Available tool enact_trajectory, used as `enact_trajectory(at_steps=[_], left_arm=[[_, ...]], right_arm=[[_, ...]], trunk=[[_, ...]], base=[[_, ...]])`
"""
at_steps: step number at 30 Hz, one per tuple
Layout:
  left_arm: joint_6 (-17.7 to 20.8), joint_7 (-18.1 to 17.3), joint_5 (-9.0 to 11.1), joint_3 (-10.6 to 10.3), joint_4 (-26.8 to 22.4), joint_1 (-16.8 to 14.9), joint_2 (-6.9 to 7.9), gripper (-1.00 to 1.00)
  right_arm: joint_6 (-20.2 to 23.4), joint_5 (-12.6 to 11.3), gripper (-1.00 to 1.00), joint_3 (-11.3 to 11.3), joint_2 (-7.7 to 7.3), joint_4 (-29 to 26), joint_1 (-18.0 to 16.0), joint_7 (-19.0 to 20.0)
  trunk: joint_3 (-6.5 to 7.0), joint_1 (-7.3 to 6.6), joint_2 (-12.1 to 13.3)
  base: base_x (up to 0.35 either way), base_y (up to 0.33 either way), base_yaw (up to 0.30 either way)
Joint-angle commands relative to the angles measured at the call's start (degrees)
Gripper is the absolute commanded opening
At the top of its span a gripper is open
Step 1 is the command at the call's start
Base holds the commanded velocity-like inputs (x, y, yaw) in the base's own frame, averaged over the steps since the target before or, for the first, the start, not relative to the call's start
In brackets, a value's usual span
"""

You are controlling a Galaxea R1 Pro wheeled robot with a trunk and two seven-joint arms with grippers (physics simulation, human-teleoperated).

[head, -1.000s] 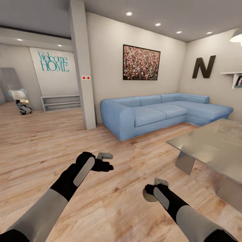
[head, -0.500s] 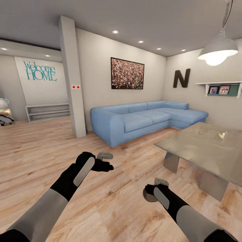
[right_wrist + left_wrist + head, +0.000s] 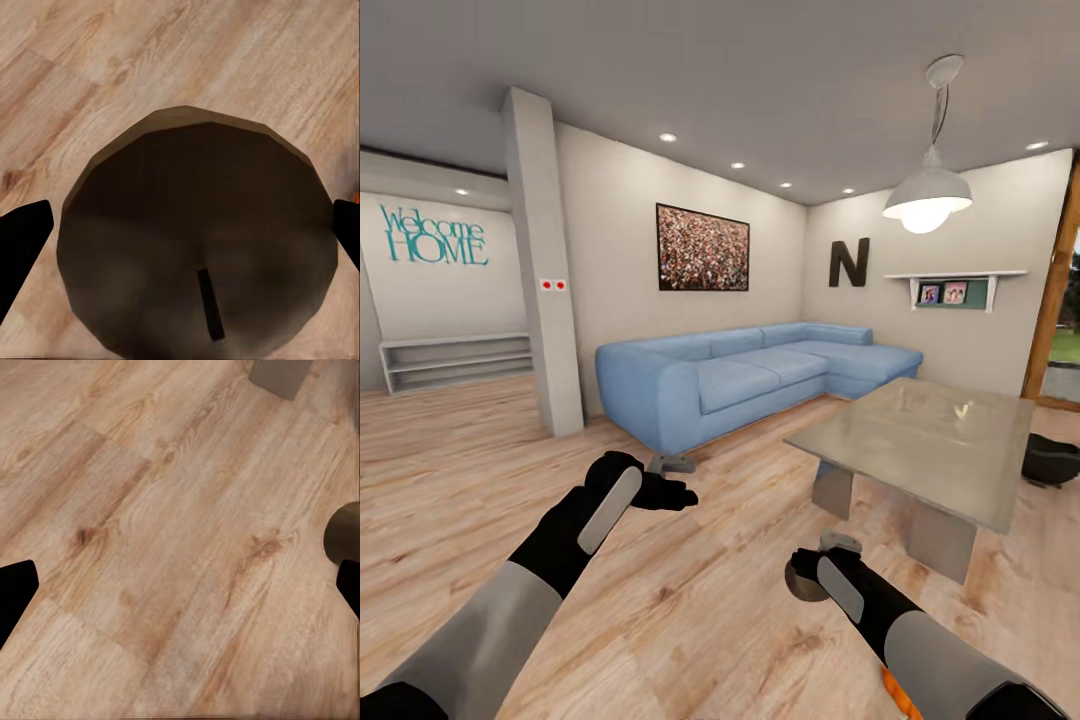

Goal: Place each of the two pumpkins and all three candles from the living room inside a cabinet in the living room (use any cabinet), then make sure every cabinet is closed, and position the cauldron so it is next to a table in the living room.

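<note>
- My right gripper (image 3: pixel 812 572) is closed around a brown round candle (image 3: pixel 196 236), wick showing, held above the wood floor (image 3: pixel 690 600).
- My left gripper (image 3: pixel 678 478) is spread wide over bare planks, holding nothing.
- The black cauldron (image 3: pixel 1052 460) sits on the floor just beyond the glass table (image 3: pixel 920 440), right of the blue sofa (image 3: pixel 750 385).

Glossy grey glass tops the table (image 3: pixel 920 440), over a matt wood-grain plank floor (image 3: pixel 480 470), beside a blue cloth sofa (image 3: pixel 740 380).

Blue sofa (image 3: pixel 760 375), pendant lamp (image 3: pixel 927 195)
</note>
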Motion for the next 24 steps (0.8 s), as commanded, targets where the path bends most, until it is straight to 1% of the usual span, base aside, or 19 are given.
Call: enact_trajectory(at_steps=[1, 5, 10, 19, 24], left_arm=[[0.09, 0.58, 0.59, -0.13, -0.08, -0.05, 0.07, 1.0], [0.09, 0.58, 0.59, -0.1, -0.12, -0.04, 0.07, 1.0], [0.09, 0.58, 0.59, -0.07, -0.11, -0.02, 0.07, 1.0], [0.09, 0.58, 0.59, -0.13, -0.07, -0.04, 0.07, 1.0], [0.09, 0.61, 0.59, -0.13, -0.07, -0.06, 0.04, 1.0]], right_arm=[[0.19, -0.44, -1.0, 0.47, -0.05, -0.12, -0.05, -0.41], [0.14, -0.38, -1.0, 0.47, -0.04, -0.12, -0.05, -0.41], [0.12, -0.35, -1.0, 0.47, 0.01, -0.12, -0.05, -0.41], [0.12, -0.36, -1.0, 0.47, 0.02, -0.11, -0.05, -0.41], [0.12, -0.36, -1.0, 0.47, 0.04, -0.07, -0.05, -0.41]], trunk=[[0.2, -0.06, -0.01], [1.19, -0.16, 0.04], [2.16, -1.18, 1.89], [4.02, -3.16, 5.5], [5.08, -4.26, 7.5]], base=[[-0.221, 0.107, -0.194], [-0.116, 0.055, -0.103], [-0.028, 0.013, -0.085], [-0.003, 0.002, -0.239], [-0.1, 0.03, -0.27]])
